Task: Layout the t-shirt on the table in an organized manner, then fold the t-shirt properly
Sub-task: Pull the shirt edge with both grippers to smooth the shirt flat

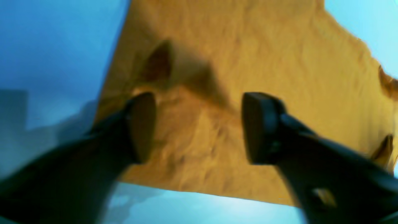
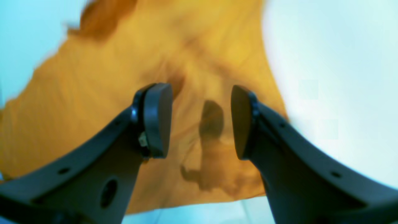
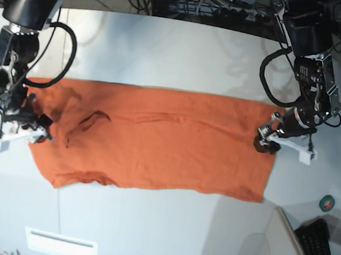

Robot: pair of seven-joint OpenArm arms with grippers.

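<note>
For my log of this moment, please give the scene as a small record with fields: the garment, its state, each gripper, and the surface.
garment: orange t-shirt
state: spread wide across the table, some wrinkles near its left end in the base view
left gripper: open, over one end of the cloth, nothing between the pads
right gripper: open, over the other end, holding nothing
fold: not yet begun

The plain bright orange cloth t-shirt (image 3: pixel 157 141) shows no pattern. The large smooth tabletop (image 3: pixel 165 49) beneath is off-white. Both grippers are black.
</note>
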